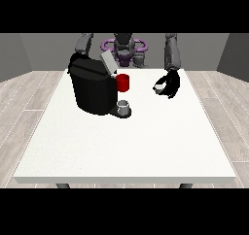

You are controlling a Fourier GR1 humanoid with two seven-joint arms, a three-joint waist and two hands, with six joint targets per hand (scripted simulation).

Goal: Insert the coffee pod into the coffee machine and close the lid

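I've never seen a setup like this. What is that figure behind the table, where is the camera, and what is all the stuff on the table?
The grey figure at the top is a humanoid robot with two arms ending in black hands. The camera stands across the large white table and faces the robot, so its arms reach toward you. On the table sits a bulky black coffee machine with its grey lid tilted up and open. A red cylindrical part shows at its front, and a small grey cup stands on its base below. The hand at the view's right is raised above the table with its fingers curled round a small pale coffee pod. The other arm goes behind the machine, so its hand is hidden.
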